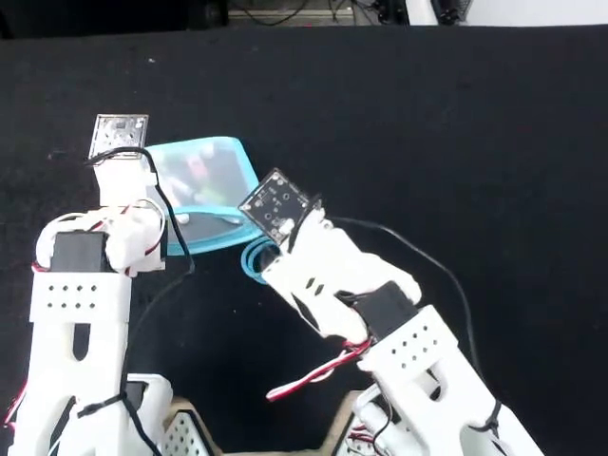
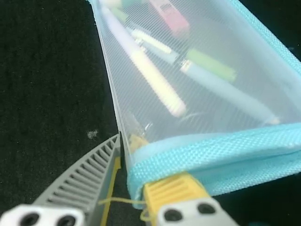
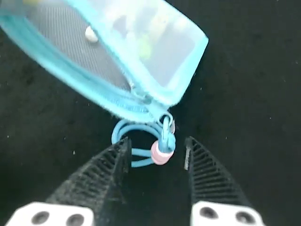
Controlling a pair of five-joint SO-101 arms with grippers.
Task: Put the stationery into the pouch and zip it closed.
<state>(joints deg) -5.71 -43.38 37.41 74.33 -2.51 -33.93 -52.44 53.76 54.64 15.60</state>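
The pouch (image 1: 199, 185) is held up by its zip edge above the black surface (image 1: 427, 142), and the pens (image 2: 155, 80) are inside it. So we think the zip is the job in hand.

The left tool (image 2: 131, 157) is pinched shut on one corner of the pouch, right at the blue zip band. The right tool (image 3: 156, 141) is open. The blue zip loop (image 3: 134, 141) and its pink bead (image 3: 160, 153) sit between its two fingers, but the fingers do not touch them.

The zip slider sits at the pouch corner by the right tool. We cannot tell if the zip is shut all the way.

To do this well, we would close the right tool on the loop near the bead, where it is thickest. Then we pull straight along the zip line, not up or sideways. The left tool should hold its corner tight so the pouch stays steady and does not slide.
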